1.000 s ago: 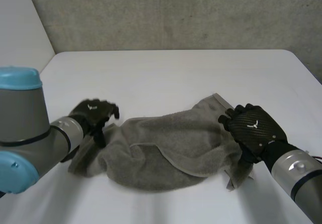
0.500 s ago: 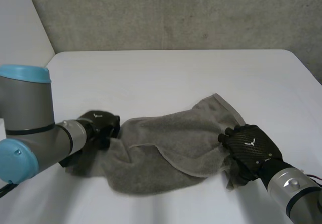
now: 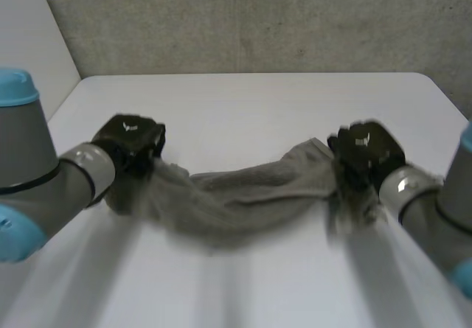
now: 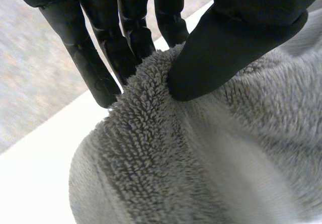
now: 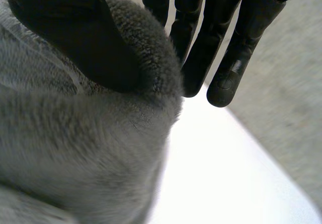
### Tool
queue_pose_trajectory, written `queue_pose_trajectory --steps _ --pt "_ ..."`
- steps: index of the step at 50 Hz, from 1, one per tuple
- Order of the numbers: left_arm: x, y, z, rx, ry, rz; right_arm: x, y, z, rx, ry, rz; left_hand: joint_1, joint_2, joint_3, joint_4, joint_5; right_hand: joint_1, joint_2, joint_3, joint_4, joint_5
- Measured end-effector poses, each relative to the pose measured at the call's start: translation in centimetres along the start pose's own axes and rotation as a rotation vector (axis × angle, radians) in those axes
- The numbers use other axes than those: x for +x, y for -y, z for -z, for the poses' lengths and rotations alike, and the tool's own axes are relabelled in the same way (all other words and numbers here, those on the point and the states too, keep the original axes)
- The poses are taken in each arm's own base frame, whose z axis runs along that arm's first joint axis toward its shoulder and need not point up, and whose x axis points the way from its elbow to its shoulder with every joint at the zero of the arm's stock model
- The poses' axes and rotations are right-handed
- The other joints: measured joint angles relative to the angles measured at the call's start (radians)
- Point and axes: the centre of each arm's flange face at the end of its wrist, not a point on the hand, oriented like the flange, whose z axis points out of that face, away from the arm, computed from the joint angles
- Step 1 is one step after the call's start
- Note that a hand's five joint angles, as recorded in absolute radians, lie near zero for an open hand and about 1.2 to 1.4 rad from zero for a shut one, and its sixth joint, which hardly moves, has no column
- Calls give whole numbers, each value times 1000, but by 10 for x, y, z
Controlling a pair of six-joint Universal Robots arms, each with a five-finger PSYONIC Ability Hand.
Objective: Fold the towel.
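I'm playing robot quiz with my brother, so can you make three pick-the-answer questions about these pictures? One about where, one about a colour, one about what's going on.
1. Where do the left hand and right hand hold the towel?
A. both in its middle
B. one at each end
C. both at one corner

2. What colour is the towel?
A. red
B. yellow
C. grey

3. How is the towel?
A. folded in a neat square
B. rolled into a tube
C. strung between the hands, sagging in the middle

Answers:
1 B: the head view shows one hand at each end.
2 C: it looks grey in every view.
3 C: each thumb pinches cloth against the fingers, and the middle droops toward the white table.
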Motion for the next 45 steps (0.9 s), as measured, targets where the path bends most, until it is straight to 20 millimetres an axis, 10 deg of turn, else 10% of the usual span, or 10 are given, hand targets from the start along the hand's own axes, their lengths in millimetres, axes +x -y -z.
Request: queue_pose_trajectory --steps 9,15,20,24,34,42,45 --pt "-48 70 -46 398 253 -100 63 85 -62 285 -258 107 0 1 2 0 0 0 0 8 0 2" --pt "-78 147 -34 875 439 -71 97 155 -60 626 -481 100 0 1 2 0 0 0 0 9 0 5" --pt "-80 151 -27 942 458 -49 96 160 -53 654 -490 90 0 1 2 0 1 0 0 9 0 10" --pt "-71 125 -31 844 426 -27 82 138 -50 544 -401 86 0 1 2 0 2 0 0 9 1 11" --pt "-24 -26 -25 217 245 39 4 15 -27 -86 130 38 0 1 2 0 2 0 0 10 1 13" --pt "7 -76 4 -79 128 71 -14 -22 -18 -255 246 34 -12 -66 -55 -59 -43 0 0 10 1 13" --pt "17 -78 16 -142 89 71 -15 -26 -17 -267 247 34 -328 -340 -336 -341 -321 0 0 10 1 13"
